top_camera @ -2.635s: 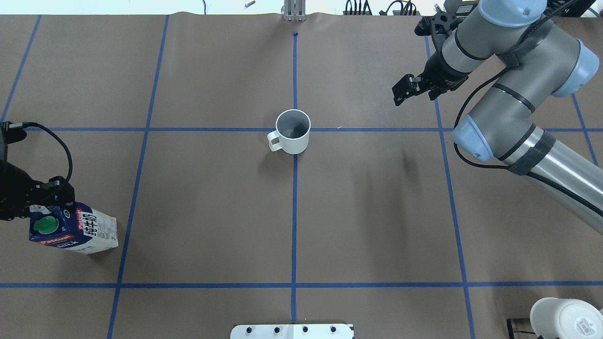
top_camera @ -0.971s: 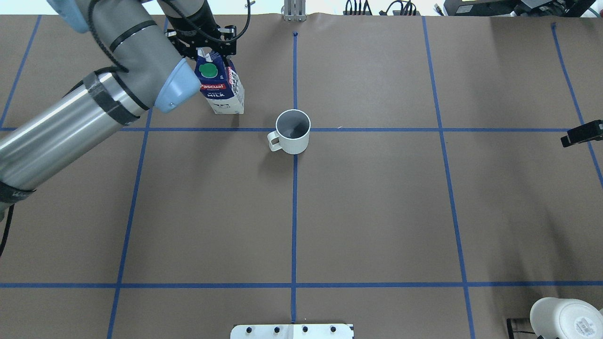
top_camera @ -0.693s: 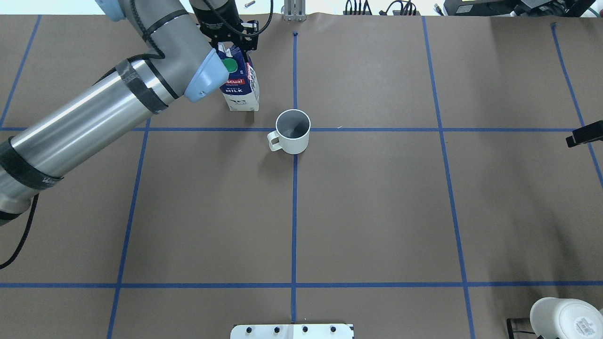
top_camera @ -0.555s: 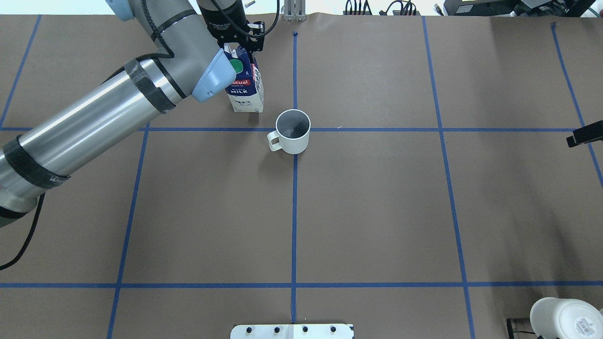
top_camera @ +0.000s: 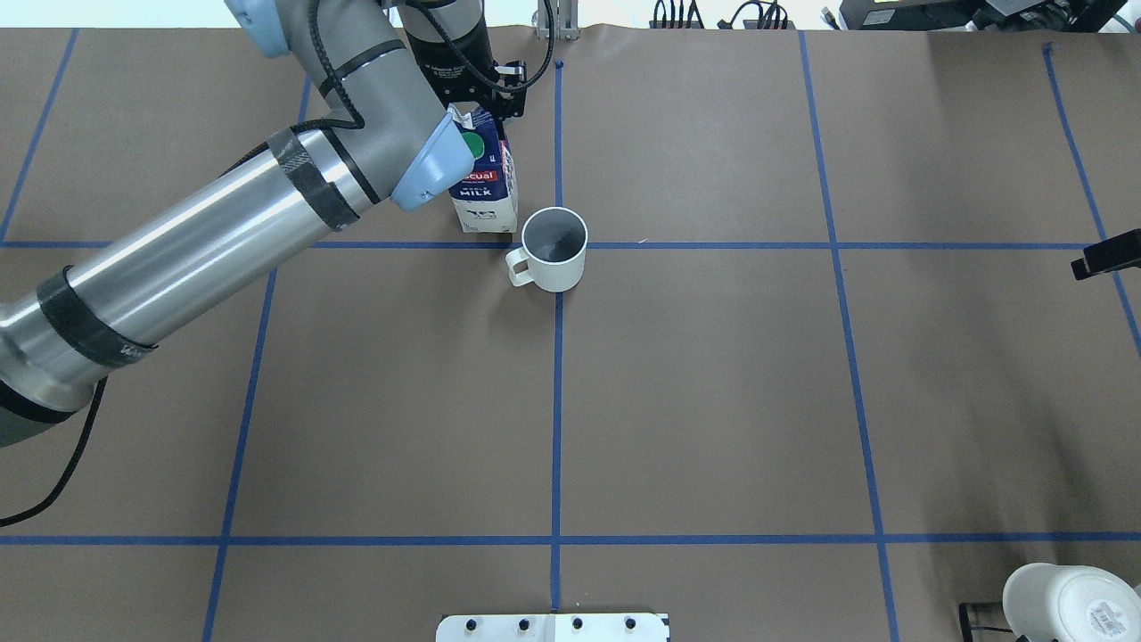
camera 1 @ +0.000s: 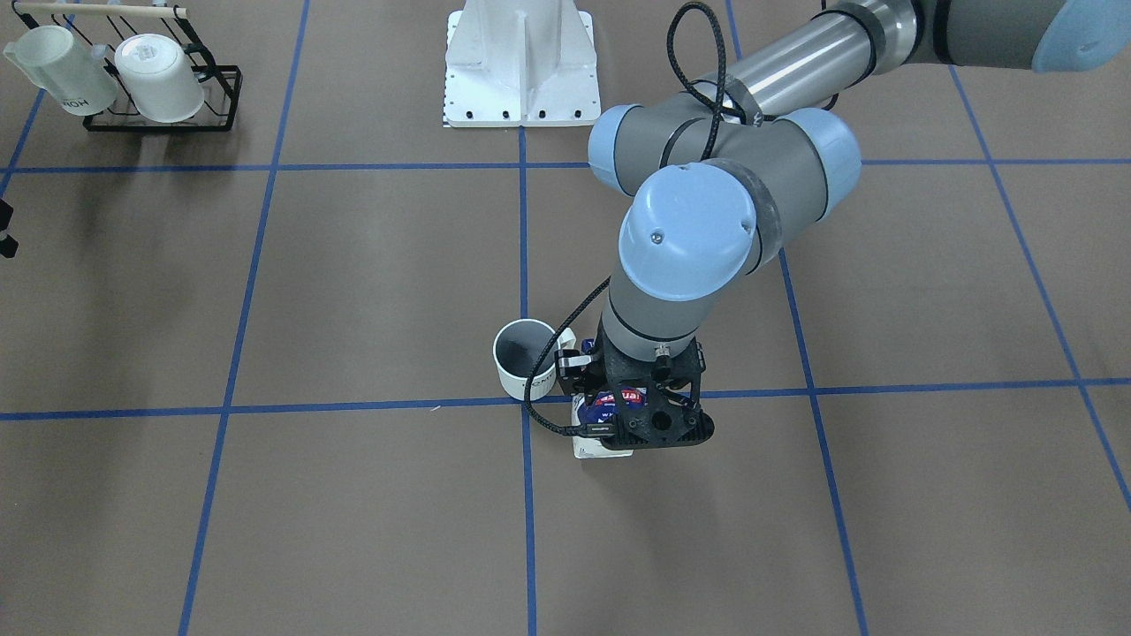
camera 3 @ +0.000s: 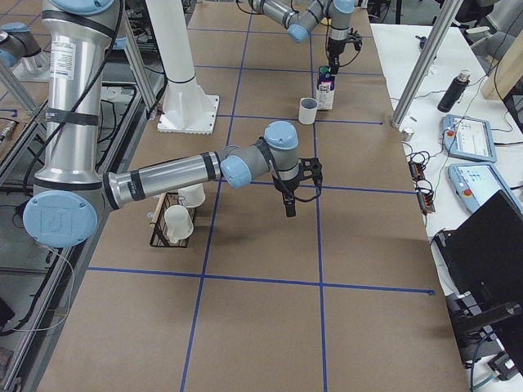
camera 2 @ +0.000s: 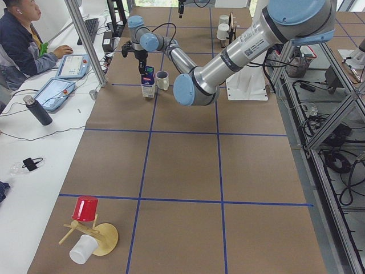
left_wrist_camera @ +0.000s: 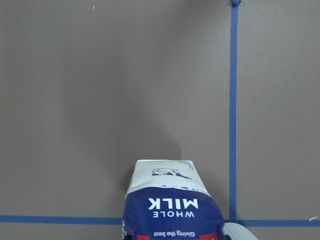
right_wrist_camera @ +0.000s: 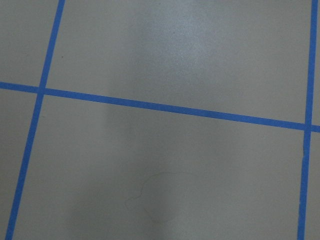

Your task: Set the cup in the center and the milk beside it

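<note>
while left pincer [top_camera: 471, 111] grips milk [top_camera: 486, 184] top | milk upright, just beside cup [top_camera: 554, 251]

One milk carton [top_camera: 486, 183] and one grey-lined cup [top_camera: 554, 250] stand upper centre in the overhead view. Two all-white mugs [camera 1: 159, 79] sit on one black wire rack [camera 1: 159, 126], upper left of the front-facing view. Two robot arms [camera 3: 163, 175] are in view.
</note>
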You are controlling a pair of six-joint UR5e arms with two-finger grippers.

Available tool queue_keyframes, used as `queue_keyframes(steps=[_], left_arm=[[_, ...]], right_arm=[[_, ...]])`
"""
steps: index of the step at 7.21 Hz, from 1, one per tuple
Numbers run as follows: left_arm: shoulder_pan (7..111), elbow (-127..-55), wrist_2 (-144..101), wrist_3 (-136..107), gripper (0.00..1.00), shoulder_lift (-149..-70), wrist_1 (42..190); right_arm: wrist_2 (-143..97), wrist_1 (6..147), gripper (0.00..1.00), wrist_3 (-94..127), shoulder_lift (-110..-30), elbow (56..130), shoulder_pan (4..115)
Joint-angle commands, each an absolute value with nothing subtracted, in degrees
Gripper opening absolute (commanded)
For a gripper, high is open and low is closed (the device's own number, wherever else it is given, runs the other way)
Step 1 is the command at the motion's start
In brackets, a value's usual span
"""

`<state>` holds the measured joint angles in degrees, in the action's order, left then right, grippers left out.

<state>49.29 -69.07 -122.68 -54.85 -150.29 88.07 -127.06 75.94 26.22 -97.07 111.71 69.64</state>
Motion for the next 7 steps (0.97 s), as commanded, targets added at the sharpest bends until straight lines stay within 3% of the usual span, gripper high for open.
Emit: queue_keyframes(steps=[1,3,6,7], left_arm=[[49.3,-69.7,-123.7,-55.1,0.99,-150.3,88.2],[53.7,-77.8,-127.9,-54.7,0.99,-145.9,87.2],[62.0,-102.5,-128.4,-41.7,0.99,-120.9,84.4],[65.4,-106.7,-128.4,-30.5,0.99,-113.5,82.6]], right_arm=[[-127.1,75.9,1.00,26.4,-96.6,111.8,69.6],[-127.0,75.8,1.00,26.5,-96.6,112.0,69.6],[-127.2,75.8,1.00,26.5,-96.2,111.4,69.6],[-127.1,75.8,1.00,26.5,-96.2,111.3,69.6]])
